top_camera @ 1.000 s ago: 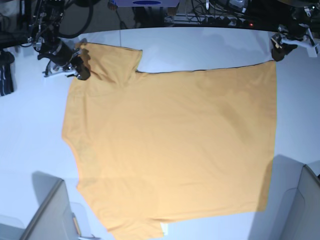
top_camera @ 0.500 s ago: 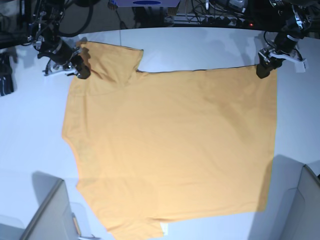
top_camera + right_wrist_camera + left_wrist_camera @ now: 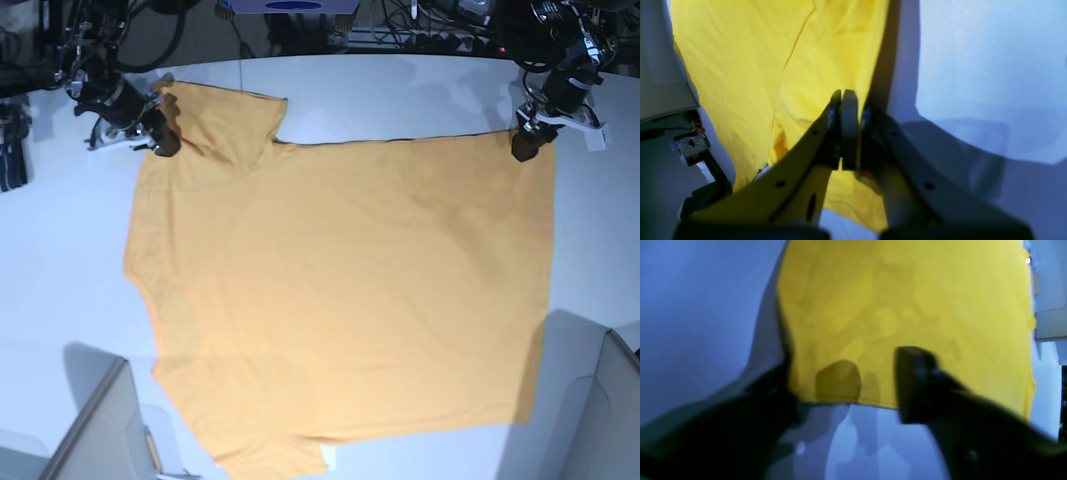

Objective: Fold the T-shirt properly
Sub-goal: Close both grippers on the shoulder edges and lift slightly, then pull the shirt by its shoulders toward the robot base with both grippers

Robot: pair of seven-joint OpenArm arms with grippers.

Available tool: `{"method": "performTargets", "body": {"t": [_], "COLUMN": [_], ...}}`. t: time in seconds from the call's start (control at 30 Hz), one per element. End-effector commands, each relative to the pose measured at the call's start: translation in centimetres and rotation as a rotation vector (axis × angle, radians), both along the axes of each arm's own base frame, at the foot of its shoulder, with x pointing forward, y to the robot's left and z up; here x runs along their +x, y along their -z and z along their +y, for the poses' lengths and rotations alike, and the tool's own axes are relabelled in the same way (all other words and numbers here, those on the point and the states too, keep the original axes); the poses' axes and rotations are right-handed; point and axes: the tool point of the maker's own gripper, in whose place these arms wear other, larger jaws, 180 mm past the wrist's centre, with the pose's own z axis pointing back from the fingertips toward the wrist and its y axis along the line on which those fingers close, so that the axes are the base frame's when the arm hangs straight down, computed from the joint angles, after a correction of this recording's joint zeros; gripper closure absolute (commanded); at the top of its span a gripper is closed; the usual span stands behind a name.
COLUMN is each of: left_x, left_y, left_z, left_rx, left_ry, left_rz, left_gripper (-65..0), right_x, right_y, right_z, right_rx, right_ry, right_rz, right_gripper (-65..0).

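The orange-yellow T-shirt (image 3: 340, 290) lies spread flat on the white table, plain side up, with no lettering showing. My right gripper (image 3: 160, 135) is at the shirt's far-left sleeve. In the right wrist view its fingers (image 3: 844, 100) are pressed together with yellow cloth (image 3: 740, 66) bunched around and under them. My left gripper (image 3: 525, 145) is at the shirt's far-right hem corner. In the left wrist view its jaws (image 3: 846, 386) stand apart astride the hem edge of the cloth (image 3: 907, 300), and one dark finger (image 3: 913, 383) rests over the fabric.
Grey panels stand at the near-left (image 3: 100, 430) and near-right (image 3: 610, 410) corners. A dark striped garment (image 3: 10, 145) lies at the left edge. Cables and equipment (image 3: 400, 25) line the back of the table.
My left arm has come in from the far-right table corner onto the hem corner, and its jaws have narrowed. The right arm has barely moved.
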Motion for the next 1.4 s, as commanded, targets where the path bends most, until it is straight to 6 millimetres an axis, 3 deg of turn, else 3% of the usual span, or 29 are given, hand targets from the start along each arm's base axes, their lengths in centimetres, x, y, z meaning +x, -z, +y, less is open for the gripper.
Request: {"method": "performTargets", "body": {"t": [0.0,0.13,0.17,0.4,0.67,0.77,1.0,1.37], "left_x": [-0.9,-0.9,-0.9,-2.5,-3.5,-2.7,-0.2,2.9], "left_y": [1.0,1.0,1.0,-0.4,-3.9,-5.4,-7.9,-9.2], "left_z": [-0.3,-0.2,-0.2,2.0,2.7,2.4,1.9,2.6], "left_rx": [0.0,0.0,0.0,0.062,0.178,0.212,0.257,0.239], "left_ry": [0.02,0.019,0.019,-0.018,0.02,0.043,0.072,0.009], "left_rz": [0.079,0.079,0.079,0.079,0.049,0.017,-0.064,-0.129], "left_gripper": [-26.8,-2.0,0.0,0.0,0.0,0.0,0.0,0.0], "right_x": [-0.6,-0.6,-0.7,-2.0,-2.5,-1.9,0.5,4.2], "right_y": [0.3,0.4,0.3,-0.1,-3.3,-5.4,-9.3,-12.0], "right_z": [-0.8,-0.7,-0.7,-0.6,0.6,1.3,3.7,4.6], "right_rx": [-0.031,-0.028,-0.028,-0.038,-0.067,-0.083,0.098,0.139], "right_ry": [-0.006,-0.004,-0.005,-0.009,-0.048,-0.074,-0.108,-0.141], "right_rz": [0.031,0.031,0.031,0.033,-0.039,-0.096,-0.208,-0.313], "right_gripper": [0.0,0.0,0.0,0.0,0.0,0.0,0.0,0.0]}}
